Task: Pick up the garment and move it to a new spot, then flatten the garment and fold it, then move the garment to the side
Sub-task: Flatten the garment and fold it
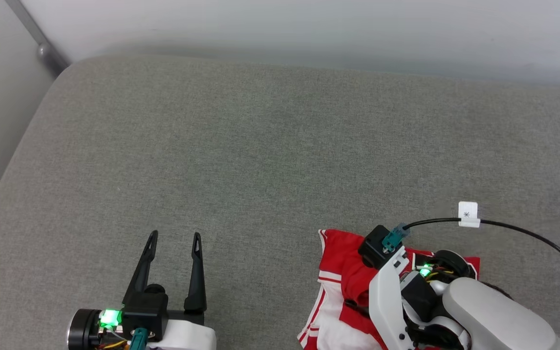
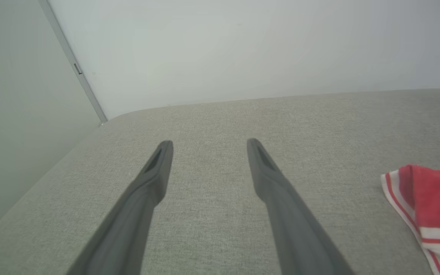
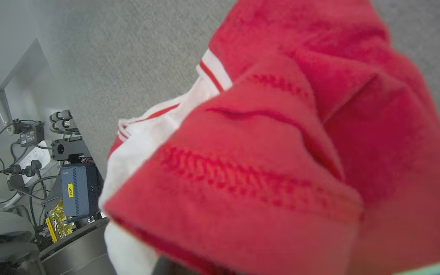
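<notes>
Head view: you look down on a grey fabric-covered surface (image 1: 241, 160) with a pale wall (image 1: 309, 29) along its far edge.
Garment: the garment (image 1: 343, 272) lies bunched on that surface, red body uppermost, a white sleeve with red stripes spilling over its near side.
Right tool: your right tool (image 1: 413, 291) sits directly on top of the garment, its fingers buried in the cloth. It is closed tight, pinching a fold of the red fabric.
Right wrist view: red cloth of the garment (image 3: 281, 152) crowds the lens, hem stitching up close and the white sleeve tucked beneath. Beyond the garment you see a blue box (image 3: 75, 189) and a power strip (image 3: 33, 156) down on the floor.
Left tool: your left tool (image 1: 175, 236) is well apart from the garment, on its left, fingers spread wide and holding nothing.
Left wrist view: the left tool (image 2: 209, 143) hovers over bare grey fabric, and the garment (image 2: 426, 191) shows its striped sleeve edge far to the right of the fingers.
Cable: a black cable (image 1: 528, 233) with a white tag (image 1: 468, 214) arcs just past the garment's far side.
</notes>
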Controlling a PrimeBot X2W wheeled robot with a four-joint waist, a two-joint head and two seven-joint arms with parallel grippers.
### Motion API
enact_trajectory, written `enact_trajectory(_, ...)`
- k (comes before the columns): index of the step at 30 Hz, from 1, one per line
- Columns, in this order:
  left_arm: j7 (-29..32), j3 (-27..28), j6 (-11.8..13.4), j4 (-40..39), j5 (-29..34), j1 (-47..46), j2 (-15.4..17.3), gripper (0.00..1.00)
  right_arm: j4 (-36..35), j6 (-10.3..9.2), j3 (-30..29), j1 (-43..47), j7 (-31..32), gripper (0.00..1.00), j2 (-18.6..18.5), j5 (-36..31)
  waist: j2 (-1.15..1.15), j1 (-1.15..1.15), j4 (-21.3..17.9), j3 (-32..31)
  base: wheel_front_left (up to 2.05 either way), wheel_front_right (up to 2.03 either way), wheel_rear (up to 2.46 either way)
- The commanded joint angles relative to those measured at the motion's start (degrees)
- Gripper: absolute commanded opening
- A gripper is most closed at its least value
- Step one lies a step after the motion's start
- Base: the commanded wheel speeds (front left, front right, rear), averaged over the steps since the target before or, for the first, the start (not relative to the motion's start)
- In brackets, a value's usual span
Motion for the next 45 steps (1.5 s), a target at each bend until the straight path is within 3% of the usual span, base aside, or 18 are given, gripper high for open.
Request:
enact_trajectory(1, -0.12, 0.16, -0.18, 0.02, 0.16, -0.49, 0.01, 1.0, 0.35, -0.03, 0.46, -0.73, -0.24, 0.0, 0.26, -0.18, 0.0, -0.01, 0.08, 0.07, 0.0, 0.0, 0.0)
enact_trajectory(3, -0.12, 0.44, -0.09, 0.02, 0.15, -0.34, -0.11, 1.0, 1.82, -0.03, 2.5, -1.0, -1.93, 0.0, 0.25, -0.08, 0.0, -0.01, -0.12, -0.02, 0.0, 0.0, 0.0)
enact_trajectory(4, -0.12, 0.68, 0.04, -0.05, 0.11, 0.01, -0.14, 1.0, 1.9, -0.03, 3.36, -1.25, -2.88, 0.33, 0.25, 0.27, 0.0, -0.01, -0.45, -0.16, 0.0, 0.0, 0.0)
enact_trajectory(5, -0.12, 0.86, 0.1, -0.04, 0.03, 0.39, -0.16, 1.0, 1.78, -0.03, 4.08, -1.91, -4.1, 1.0, -0.17, -0.03, 0.0, -0.01, -0.77, -0.34, 0.0, 0.0, 0.0)
enact_trajectory(9, -0.12, 1.72, -0.18, 0.37, -0.18, 1.5, -0.13, 1.0, 0.16, -0.04, 5.9, -4.03, -9.47, 1.0, -2.21, -1.3, 0.0, -0.01, -2.45, -1.93, 0.0, 0.0, 0.0)
enact_trajectory(13, -0.12, 2.4, -0.54, 0.4, -0.05, 2.49, 0.18, 1.0, -2.94, -0.04, 3.99, -4.36, -15.93, 1.0, -4.46, -2.17, 0.0, -0.01, -4.32, -4.17, 0.0, 0.0, 0.0)
enact_trajectory(18, -0.12, 3.18, -0.76, 0.15, -0.08, 3.77, 0.29, 1.0, -5.05, -0.04, -4.65, -1.94, -24.75, 1.0, -6.64, -7.05, 0.0, -0.01, -6.76, -6.78, 0.0, 0.0, 0.0)
enact_trajectory(23, -0.12, 3.63, -0.93, -0.14, -0.03, 5.31, 0.03, 1.0, -4.46, -0.04, -16.62, 2.43, -32.26, 1.0, -6.33, -14.1, 0.0, -0.01, -8.86, -8.7, 0.0, 0.0, 0.0)
enact_trajectory(28, -0.12, 3.81, -1.29, -0.29, 0.06, 6.07, -0.15, 1.0, -2.28, -0.04, -30.79, 9.3, -40.61, 1.0, -2.61, -22.8, 0.0, -0.01, -9.88, -9.56, 0.0, 0.0, 0.0)
enact_trajectory(34, -0.12, 4.1, -1.62, -0.56, 0.13, 6.43, -0.34, 1.0, -3.02, -0.04, -44.46, 18.35, -47.76, 1.0, 4.55, -30.95, 0.0, -0.01, -10.25, -10.19, 0.0, 0.0, 0.0)
enact_trajectory(39, -0.12, 4.24, -1.82, -0.9, 0.26, 7.22, -0.47, 1.0, -7.37, -0.04, -52.02, 25.66, -49.29, 1.0, 11.39, -34.77, 0.0, -0.01, -10.21, -10.79, 0.0, 0.0, 0.0)
enact_trajectory(45, -0.12, 4.55, -2.26, -1.5, 0.14, 8.04, -0.5, 1.0, -14.12, -0.04, -56.16, 33.37, -49.38, 1.0, 17.67, -36.7, 0.0, -0.01, -9.92, -11.41, 0.0, 0.0, 0.0)
